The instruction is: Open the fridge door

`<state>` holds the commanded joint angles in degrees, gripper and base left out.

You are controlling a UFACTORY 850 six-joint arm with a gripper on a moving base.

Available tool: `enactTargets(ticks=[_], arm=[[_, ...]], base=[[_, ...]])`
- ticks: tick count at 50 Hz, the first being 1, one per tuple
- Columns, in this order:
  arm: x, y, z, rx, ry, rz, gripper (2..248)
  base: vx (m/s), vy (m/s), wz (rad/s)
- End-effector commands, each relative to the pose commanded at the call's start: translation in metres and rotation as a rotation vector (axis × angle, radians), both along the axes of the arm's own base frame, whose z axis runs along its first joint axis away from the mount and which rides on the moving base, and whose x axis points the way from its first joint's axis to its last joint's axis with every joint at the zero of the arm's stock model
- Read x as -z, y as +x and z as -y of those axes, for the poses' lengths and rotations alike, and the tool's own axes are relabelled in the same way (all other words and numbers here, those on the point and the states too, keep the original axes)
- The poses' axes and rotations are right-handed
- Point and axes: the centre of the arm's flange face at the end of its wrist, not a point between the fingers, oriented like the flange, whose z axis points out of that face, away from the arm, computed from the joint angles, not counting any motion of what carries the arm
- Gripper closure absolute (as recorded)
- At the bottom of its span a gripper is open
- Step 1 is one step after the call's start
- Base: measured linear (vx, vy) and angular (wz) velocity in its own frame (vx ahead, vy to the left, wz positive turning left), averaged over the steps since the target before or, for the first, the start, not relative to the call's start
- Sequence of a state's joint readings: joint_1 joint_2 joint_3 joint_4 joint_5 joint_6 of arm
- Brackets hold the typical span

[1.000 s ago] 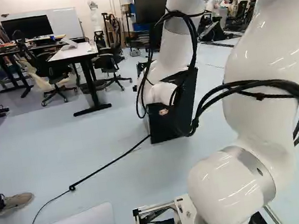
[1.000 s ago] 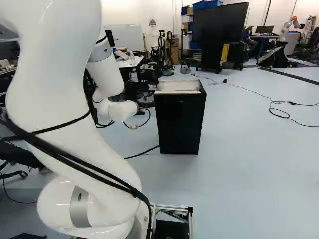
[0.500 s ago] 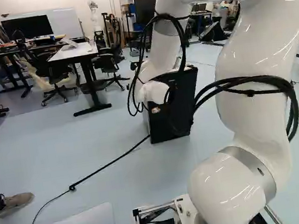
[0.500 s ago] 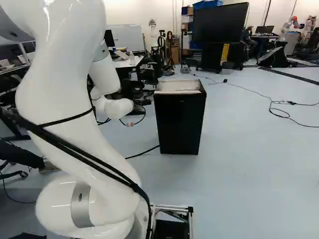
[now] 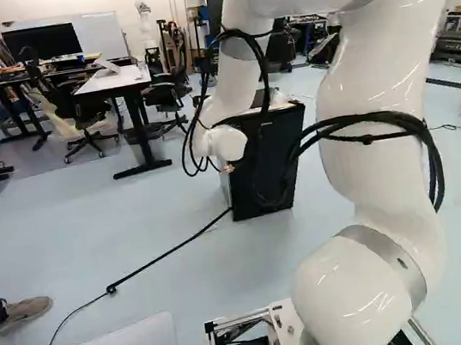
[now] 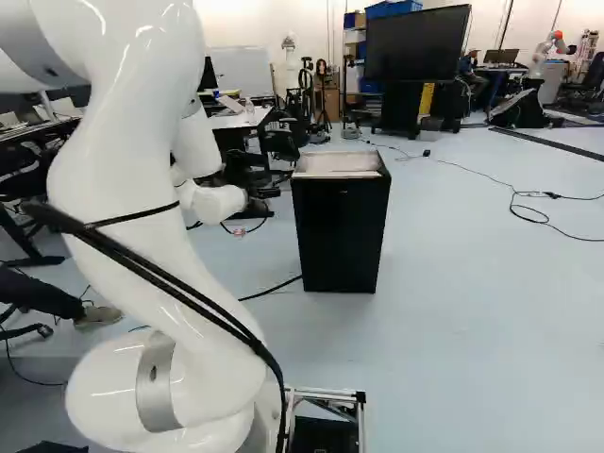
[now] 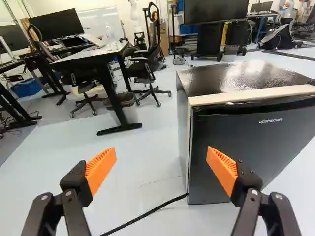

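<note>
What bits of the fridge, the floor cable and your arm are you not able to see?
- Inside the fridge: hidden by its shut door, wrist view.
- One end of the cable: cut off by the left base view's left edge.
- My arm's upper bend: cut off by that view's top edge.

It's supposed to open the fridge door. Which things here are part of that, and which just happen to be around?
Part of the job:
- black fridge
- its front door
- white arm
- open hand

Just around:
- white-topped desk
- office chair
- large dark screen
</note>
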<state>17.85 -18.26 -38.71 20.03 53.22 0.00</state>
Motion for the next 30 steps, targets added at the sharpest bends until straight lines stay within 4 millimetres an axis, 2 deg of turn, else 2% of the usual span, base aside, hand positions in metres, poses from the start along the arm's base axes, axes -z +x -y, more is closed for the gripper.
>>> enactTargets(ticks=[30], arm=[[0.035,0.031,-0.037,0.063,0.025,-0.002,3]], base=[[0.0,0.0,0.0]])
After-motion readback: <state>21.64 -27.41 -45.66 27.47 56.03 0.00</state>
